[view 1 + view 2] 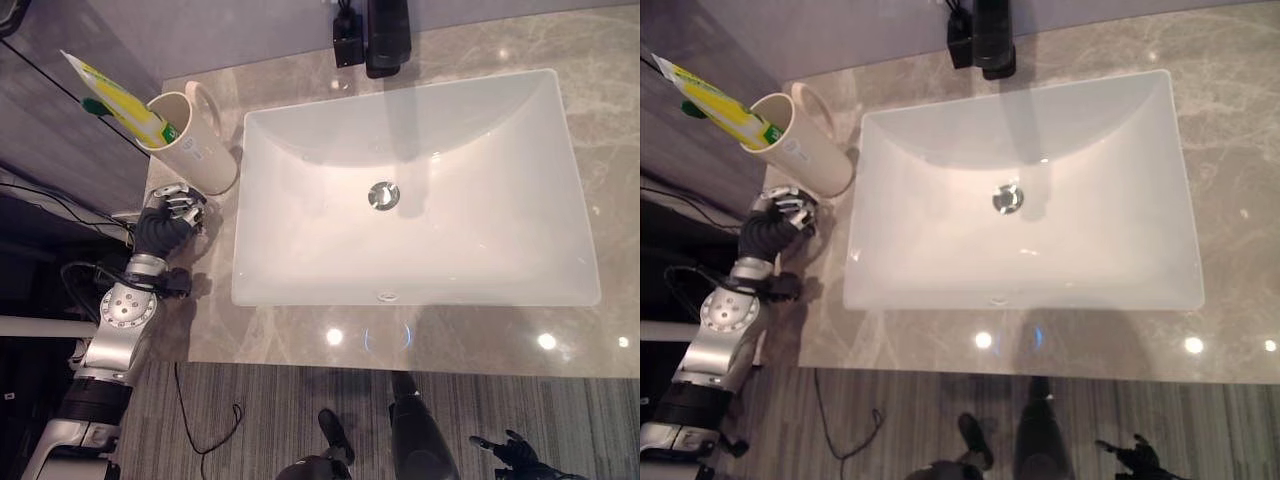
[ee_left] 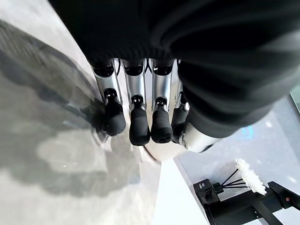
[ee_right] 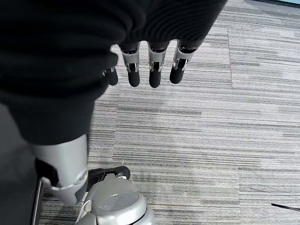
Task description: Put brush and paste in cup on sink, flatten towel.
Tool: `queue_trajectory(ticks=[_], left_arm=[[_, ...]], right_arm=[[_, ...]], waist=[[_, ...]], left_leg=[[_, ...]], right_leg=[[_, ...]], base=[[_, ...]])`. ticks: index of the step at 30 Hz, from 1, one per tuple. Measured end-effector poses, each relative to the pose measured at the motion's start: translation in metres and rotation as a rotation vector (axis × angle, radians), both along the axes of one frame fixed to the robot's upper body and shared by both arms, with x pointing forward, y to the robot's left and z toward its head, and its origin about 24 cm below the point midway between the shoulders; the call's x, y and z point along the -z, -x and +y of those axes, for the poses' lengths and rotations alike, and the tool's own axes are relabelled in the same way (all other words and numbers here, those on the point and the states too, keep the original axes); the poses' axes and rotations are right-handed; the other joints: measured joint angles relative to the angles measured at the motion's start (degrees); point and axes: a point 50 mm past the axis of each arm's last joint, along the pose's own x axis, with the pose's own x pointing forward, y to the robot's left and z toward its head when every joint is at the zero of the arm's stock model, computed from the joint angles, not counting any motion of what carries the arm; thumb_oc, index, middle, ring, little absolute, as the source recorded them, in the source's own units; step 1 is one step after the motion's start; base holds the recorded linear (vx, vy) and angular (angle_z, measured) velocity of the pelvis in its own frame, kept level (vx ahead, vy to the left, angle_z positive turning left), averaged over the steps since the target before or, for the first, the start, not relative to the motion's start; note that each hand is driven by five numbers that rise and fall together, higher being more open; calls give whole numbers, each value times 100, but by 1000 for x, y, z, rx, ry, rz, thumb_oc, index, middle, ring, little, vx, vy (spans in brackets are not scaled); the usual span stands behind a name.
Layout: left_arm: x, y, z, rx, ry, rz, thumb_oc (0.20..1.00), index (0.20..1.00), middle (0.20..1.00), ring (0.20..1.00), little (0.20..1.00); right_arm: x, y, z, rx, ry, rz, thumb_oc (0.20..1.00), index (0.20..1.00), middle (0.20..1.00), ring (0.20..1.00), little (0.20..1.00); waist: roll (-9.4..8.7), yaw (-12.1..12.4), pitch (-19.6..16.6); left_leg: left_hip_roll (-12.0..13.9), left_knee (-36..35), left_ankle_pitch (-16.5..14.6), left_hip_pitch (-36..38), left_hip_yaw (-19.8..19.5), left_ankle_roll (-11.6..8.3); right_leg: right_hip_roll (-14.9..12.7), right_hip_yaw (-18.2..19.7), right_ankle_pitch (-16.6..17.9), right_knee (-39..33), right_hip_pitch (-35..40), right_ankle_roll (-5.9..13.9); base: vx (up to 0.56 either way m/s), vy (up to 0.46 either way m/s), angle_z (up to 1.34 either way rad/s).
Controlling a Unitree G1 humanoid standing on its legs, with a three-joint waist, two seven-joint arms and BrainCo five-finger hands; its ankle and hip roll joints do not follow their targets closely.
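Left eye view: the white sink (image 1: 420,190) spans the counter (image 1: 600,60), empty. At its ten o'clock the cup (image 1: 195,145) holds the paste (image 1: 120,100) and the green-ended brush; towel unseen. Left hand (image 1: 170,215) sits at the cup's six o'clock, fingers curled, empty. Right hand (image 3: 150,70) hangs relaxed over the floor. I'd withdraw gently, keeping the cup upright.

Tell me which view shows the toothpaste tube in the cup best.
The left eye view: the toothpaste tube stands tilted in the cup, wholly in frame. The right eye view shows it too, nearer the frame's edge. The left wrist view catches a bit of the cup's base.
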Motion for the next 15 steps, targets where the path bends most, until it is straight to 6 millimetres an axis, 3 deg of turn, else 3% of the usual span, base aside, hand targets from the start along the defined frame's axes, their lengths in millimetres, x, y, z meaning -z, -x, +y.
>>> queue_trajectory(ticks=[6,15], left_arm=[[0,-1,-1,2,1,-5,200,200,200,200,200],[-15,-29,5,-123,10,-62,200,200,200,200,200]], right_arm=[[1,0,2,0,-6,-5,1000,1000,1000,1000,1000],[2,0,6,21,-26,-23,1000,1000,1000,1000,1000]], waist=[[0,-7,0],[-4,-67,-3]], left_leg=[[8,-1,-1,14,40,-1],[37,-24,-6,-56,84,-6]], right_leg=[[32,72,4,0,-15,-3],[81,109,17,0,-109,-7]], base=[[0,-12,-4],[6,-15,-3]])
